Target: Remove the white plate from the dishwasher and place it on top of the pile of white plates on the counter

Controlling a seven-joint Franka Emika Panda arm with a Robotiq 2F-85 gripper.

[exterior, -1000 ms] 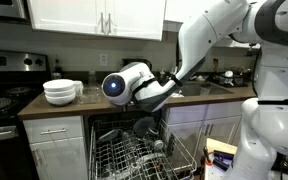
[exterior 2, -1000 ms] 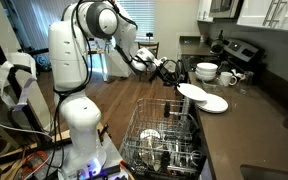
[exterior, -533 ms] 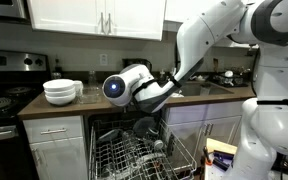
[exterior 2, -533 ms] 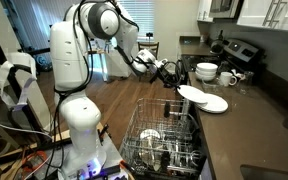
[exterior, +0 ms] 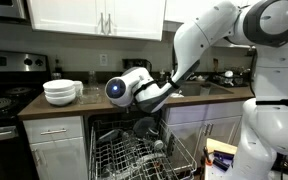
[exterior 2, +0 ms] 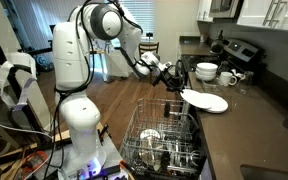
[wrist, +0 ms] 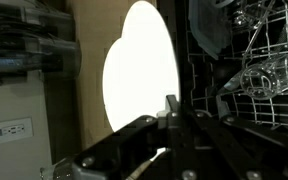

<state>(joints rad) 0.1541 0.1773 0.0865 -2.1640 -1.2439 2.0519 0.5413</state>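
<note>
Closest to you in an exterior view, the dishwasher (exterior 2: 164, 140) is standing open with its grey wire rack pulled out, and a few dishes are sitting in it below the counter edge. Just past the rack, your fingers (wrist: 170, 108) are closing on the rim of the white plate (exterior 2: 192, 96), with no gap showing between them and the rim. In the wrist view the plate (wrist: 144, 70) is glowing so brightly that its surface is washing out. You are holding it clear of the rack and tilted, with its far edge reaching over the near rim of the pile of white plates (exterior 2: 214, 104). You cannot tell from these pictures whether the two are touching. The pile is lying flat on the dark brown counter (exterior 2: 246, 112), just beyond the dishwasher. Farther along the counter, a stack of deep white bowls (exterior 2: 206, 71) is standing apart from the pile, and behind that the black stove (exterior 2: 242, 50) is closing off the run. From the opposite side, the arm (exterior: 189, 45) is stretching across above the open rack (exterior: 134, 155), and the bowls (exterior: 61, 92) are sitting near the counter's stove end.
</note>
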